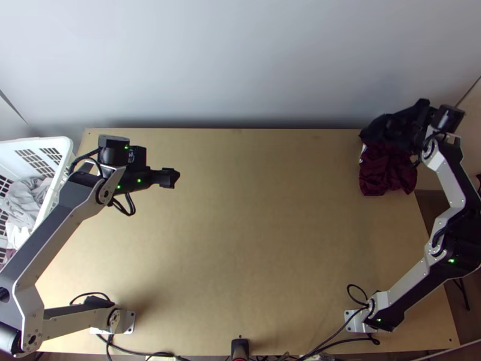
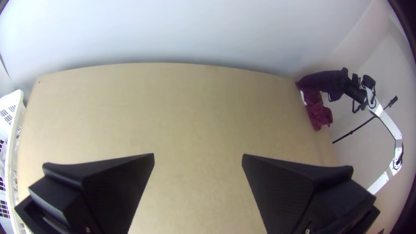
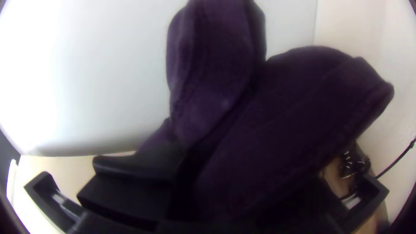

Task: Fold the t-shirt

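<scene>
Smooth matt wooden table (image 1: 258, 240)

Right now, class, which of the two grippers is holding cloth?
The right gripper, by the far right corner of the table: dark purple cloth is bunched in its fingers. The left gripper's fingers stand apart with nothing between them.

Top view: white basket (image 1: 45, 141) at L edge, upper to mid, w/ grey cloth (image 1: 27, 195) & white cloth (image 1: 17, 236) bunched inside. Lt wooden table (image 1: 258, 240) across ctr, pale wall (image 1: 240, 60) along top. Dark floor (image 1: 475, 310) lower R. Small blk object (image 1: 240, 348) btm ctr, poss. a clamp, hard to tell. Left wrist view: thin blk rod (image 2: 351, 132) slanting, R side.
</scene>
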Robot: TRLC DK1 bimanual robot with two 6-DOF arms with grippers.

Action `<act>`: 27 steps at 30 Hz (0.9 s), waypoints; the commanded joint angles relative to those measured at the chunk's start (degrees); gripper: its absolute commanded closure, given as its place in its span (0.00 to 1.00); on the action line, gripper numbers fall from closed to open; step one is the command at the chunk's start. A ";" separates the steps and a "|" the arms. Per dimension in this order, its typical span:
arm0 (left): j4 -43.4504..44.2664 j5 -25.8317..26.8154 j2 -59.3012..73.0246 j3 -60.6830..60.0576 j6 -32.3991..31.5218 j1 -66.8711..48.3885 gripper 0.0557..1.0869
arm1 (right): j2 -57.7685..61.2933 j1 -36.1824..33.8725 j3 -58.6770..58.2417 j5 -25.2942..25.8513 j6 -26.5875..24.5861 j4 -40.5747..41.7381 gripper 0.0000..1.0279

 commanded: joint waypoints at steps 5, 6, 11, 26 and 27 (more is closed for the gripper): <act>0.04 0.32 -2.53 -1.88 0.21 1.54 0.04 | -2.19 -3.51 -12.42 1.79 -5.38 2.80 0.97; 0.04 0.32 -2.70 -1.88 0.21 1.63 0.04 | -2.37 -3.51 -13.56 2.14 -5.91 3.16 0.97; 0.04 0.40 -3.49 -2.32 0.12 1.72 0.04 | -4.21 -2.81 -18.74 2.58 -7.67 3.24 0.97; -0.40 0.58 -7.10 -3.90 -0.23 2.16 0.04 | -7.90 -2.72 -27.09 3.37 -13.73 2.01 0.05; -0.40 0.58 -7.36 -3.90 -0.23 2.34 0.04 | -8.69 -2.72 -27.09 3.37 -13.82 1.49 0.03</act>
